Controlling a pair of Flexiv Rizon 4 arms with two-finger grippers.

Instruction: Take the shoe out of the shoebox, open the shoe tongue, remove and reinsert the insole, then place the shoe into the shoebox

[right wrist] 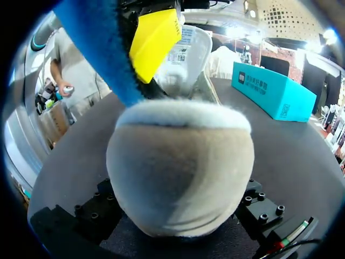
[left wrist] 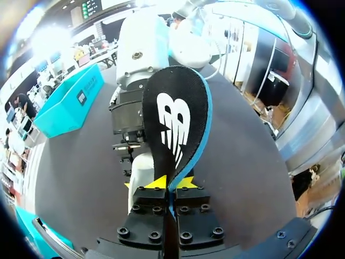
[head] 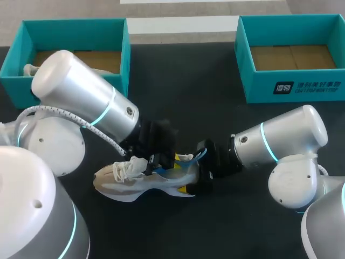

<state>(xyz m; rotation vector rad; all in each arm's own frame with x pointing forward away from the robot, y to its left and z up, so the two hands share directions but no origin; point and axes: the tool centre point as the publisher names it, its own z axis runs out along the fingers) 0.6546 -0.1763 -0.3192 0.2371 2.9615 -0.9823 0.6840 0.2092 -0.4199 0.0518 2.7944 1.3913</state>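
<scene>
Shoe is out of the box, sitting on the dark tabletop in the lower middle of the head view, toe pointing left and heel right. The left gripper has its yellow tips pinched tight on the black, blue-edged insole, which sticks up out of them. From the right wrist view the blue edge dips in just behind the heel collar. The right gripper looks clamped on the heel, which sits right between its fingers. Two open teal shoeboxes are at the back, one upper left, one upper right.
</scene>
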